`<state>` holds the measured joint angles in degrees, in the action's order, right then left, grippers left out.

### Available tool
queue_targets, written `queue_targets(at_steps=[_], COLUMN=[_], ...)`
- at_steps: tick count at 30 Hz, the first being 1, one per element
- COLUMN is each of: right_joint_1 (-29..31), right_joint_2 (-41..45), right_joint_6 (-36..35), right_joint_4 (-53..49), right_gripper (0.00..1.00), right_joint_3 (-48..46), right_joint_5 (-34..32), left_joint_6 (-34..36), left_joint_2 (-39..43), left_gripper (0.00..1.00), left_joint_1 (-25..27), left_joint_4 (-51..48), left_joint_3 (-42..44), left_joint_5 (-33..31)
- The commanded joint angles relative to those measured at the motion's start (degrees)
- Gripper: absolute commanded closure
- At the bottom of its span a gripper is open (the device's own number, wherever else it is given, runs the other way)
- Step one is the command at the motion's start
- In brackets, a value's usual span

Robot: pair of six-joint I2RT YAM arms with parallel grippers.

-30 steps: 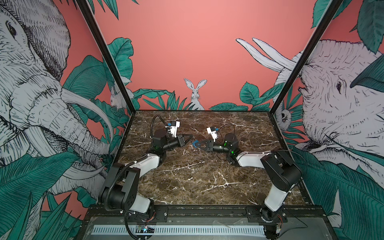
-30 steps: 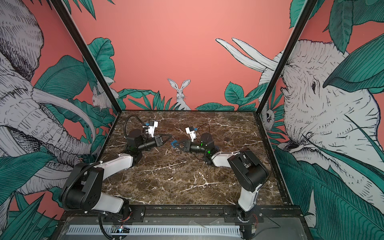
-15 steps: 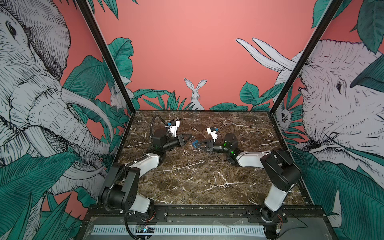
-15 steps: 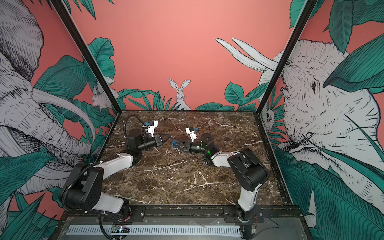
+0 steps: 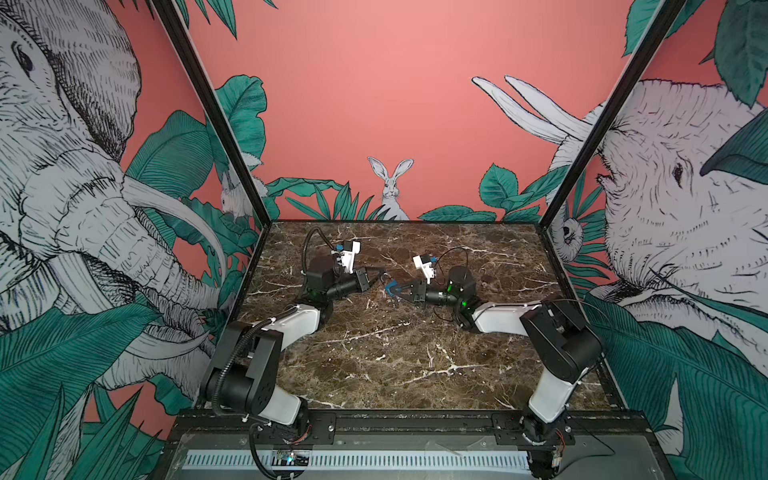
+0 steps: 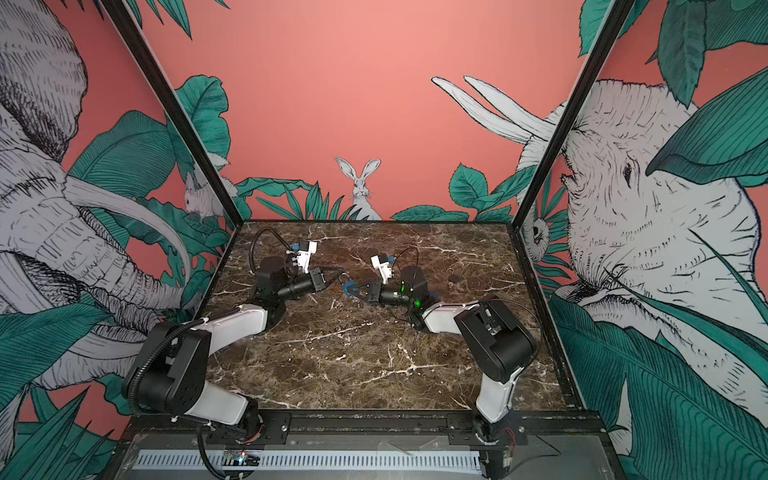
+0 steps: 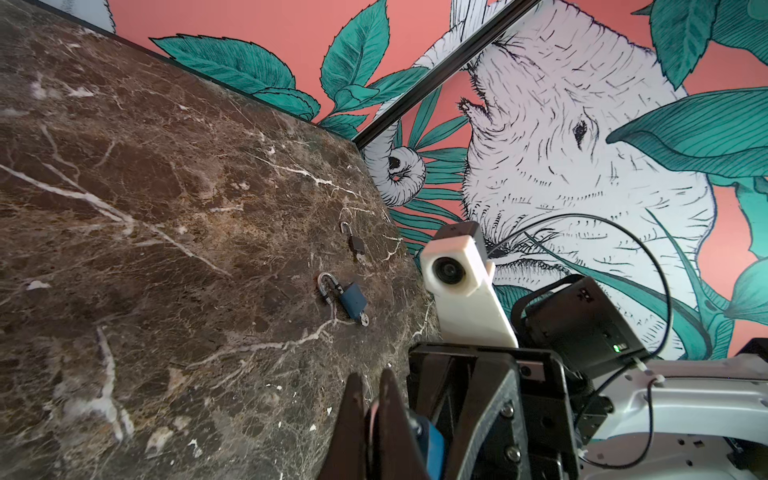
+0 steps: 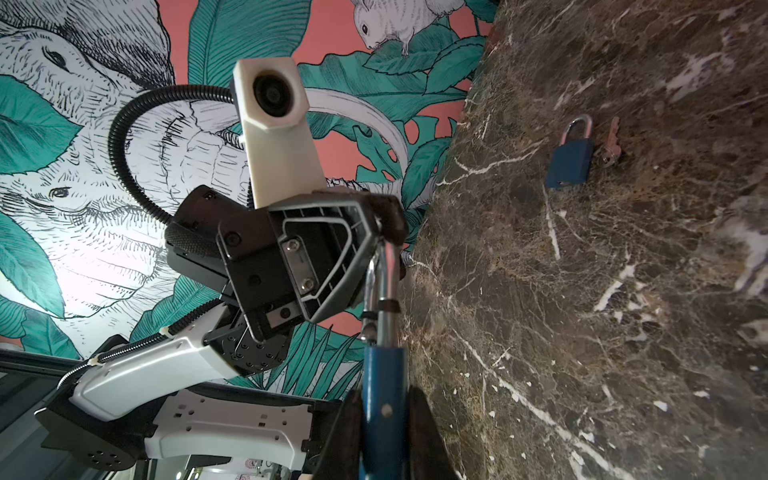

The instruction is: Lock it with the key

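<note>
Holding the lock [image 8: 384,374] well above the desk [image 5: 374,365], the two arms meet a little toward 12 o'clock from its middle. The right claw [image 8: 384,395], reaching in from 3 o'clock, grips the blue body by its flat faces. The left claw [image 5: 379,276], coming from 9 o'clock, is pinched fully closed on the top of the shackle [image 8: 383,274]. Whether the shackle's free leg sits in the body I cannot tell, and no key shows on this lock in any view.

The step in hand looks like seating the shackle, one claw bracing and the other pressing. The next move probably calls for a straight push along the shackle's legs toward 3 o'clock, with the right claw gripping hard enough that the body neither slides nor twists. A key would then have to be fetched and turned.

An open lock [image 7: 352,302] with a key in its base and a dark lock [image 7: 356,244] lie toward 3 o'clock, past the right wrist. A shut lock [image 8: 569,164] with a loose key [image 8: 611,145] beside it shows only in the right wrist view.
</note>
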<state>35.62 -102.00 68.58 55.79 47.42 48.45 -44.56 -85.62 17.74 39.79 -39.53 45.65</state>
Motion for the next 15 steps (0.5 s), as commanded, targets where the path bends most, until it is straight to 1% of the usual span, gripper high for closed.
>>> queue_targets(at_steps=[1,8,15], right_joint_1=[0.4,0.4,0.2], right_joint_2=[0.4,0.3,-0.3], right_joint_6=[-0.7,-2.4,-1.9], right_joint_4=[7.5,5.9,6.6], right_gripper=[1.00,1.00,1.00], right_joint_3=[3.4,3.9,5.1], right_joint_5=[1.4,1.3,1.4], left_joint_6=[0.1,-0.4,0.4], left_joint_2=[-0.7,-1.0,-0.7], left_gripper=[0.95,0.94,0.95], left_joint_1=[0.7,0.6,0.6], left_joint_4=[-1.8,-2.9,-4.8], left_joint_3=[-0.9,-1.6,-1.6], left_joint_5=[3.0,3.9,4.6])
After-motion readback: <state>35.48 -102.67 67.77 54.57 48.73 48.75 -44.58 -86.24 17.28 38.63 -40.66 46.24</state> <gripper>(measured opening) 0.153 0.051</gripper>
